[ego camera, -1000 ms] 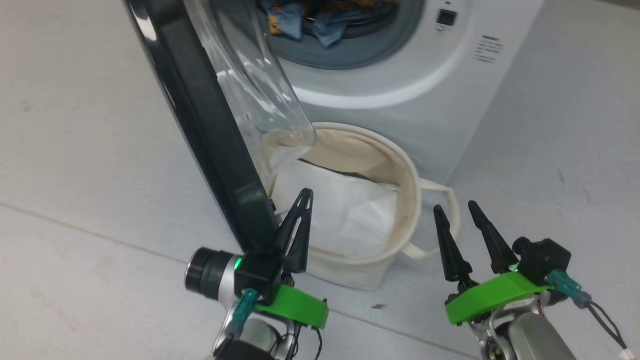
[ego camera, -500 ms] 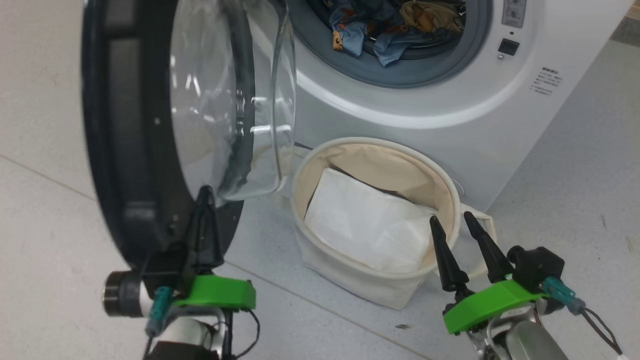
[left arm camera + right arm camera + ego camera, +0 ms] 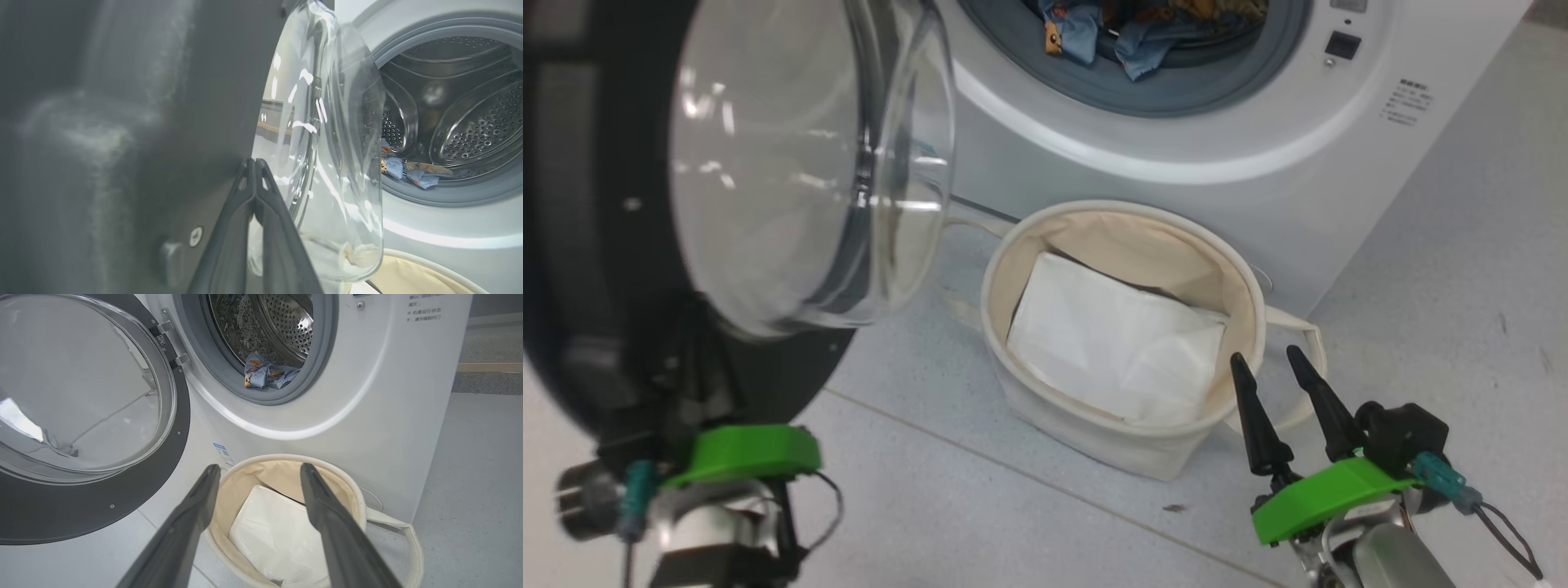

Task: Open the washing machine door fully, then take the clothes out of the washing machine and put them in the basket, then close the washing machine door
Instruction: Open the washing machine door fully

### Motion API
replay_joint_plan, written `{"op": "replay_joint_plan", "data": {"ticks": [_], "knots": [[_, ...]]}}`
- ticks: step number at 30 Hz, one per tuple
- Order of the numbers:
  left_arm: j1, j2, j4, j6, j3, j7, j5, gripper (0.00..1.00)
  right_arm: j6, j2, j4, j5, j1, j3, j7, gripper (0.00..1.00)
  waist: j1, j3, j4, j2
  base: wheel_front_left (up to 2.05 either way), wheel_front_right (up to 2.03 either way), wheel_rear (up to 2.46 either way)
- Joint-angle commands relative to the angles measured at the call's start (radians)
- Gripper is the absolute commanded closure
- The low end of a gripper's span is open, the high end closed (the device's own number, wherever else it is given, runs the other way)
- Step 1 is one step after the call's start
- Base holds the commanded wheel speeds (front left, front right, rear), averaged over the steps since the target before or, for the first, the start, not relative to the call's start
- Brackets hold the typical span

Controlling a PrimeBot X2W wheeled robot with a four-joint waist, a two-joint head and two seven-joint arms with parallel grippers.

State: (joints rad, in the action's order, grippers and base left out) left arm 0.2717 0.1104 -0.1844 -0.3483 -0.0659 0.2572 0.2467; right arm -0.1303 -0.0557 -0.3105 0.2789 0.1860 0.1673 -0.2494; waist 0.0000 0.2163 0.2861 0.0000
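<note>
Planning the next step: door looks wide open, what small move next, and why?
Probably lift the right gripper toward the drum mouth: its jaws are open by the basket, the washing machine door stands wide, and the clothes lie inside.

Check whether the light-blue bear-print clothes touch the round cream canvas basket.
Apart. Right wrist view: clothes lie inside the white washing machine; basket stands outside, below.
</note>
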Motion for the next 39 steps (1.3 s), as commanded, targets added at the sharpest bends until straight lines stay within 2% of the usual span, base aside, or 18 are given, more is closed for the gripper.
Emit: {"op": "replay_joint_plan", "data": {"ticks": [1,8,17,21,27,32,39], "knots": [[0.043,0.044,0.023,-0.003,0.084,0.005,0.008,1.00,0.000,0.005,0.027,-0.015,0.031,0.015,-0.012,0.00,0.0000,0.015,-0.009,0.0000,0.00,0.00,0.00],[0.069,0.070,-0.006,0.006,0.223,0.005,0.034,1.00,0.000,0.005,0.028,-0.034,0.045,0.003,-0.012,0.00,0.0000,0.048,-0.021,0.0000,0.00,0.00,0.00],[0.146,0.097,-0.103,0.061,0.401,0.005,0.052,1.00,0.000,0.005,0.030,-0.079,0.065,-0.014,-0.012,0.00,0.0000,0.104,-0.026,0.0000,0.00,0.00,0.00],[0.181,0.099,-0.167,0.107,0.438,0.005,0.036,1.00,0.000,0.005,0.030,-0.097,0.068,-0.023,-0.012,0.00,0.0000,0.118,-0.026,0.0000,0.00,0.00,0.00],[0.237,0.085,-0.225,0.153,0.500,0.005,0.008,1.00,0.000,-0.004,0.037,-0.118,0.062,-0.033,-0.012,0.00,0.0000,0.133,-0.022,0.0000,0.00,0.00,0.00],[0.255,0.080,-0.249,0.188,0.539,0.005,-0.038,1.00,0.000,-0.011,0.044,-0.123,0.059,-0.033,-0.012,0.00,0.0000,0.139,-0.025,0.0000,0.00,0.00,0.00],[0.241,0.041,-0.235,0.224,0.558,0.005,-0.101,1.00,0.000,-0.008,0.057,-0.112,0.061,-0.035,-0.012,0.00,0.0000,0.112,-0.028,0.0000,0.00,0.00,0.00]]}}
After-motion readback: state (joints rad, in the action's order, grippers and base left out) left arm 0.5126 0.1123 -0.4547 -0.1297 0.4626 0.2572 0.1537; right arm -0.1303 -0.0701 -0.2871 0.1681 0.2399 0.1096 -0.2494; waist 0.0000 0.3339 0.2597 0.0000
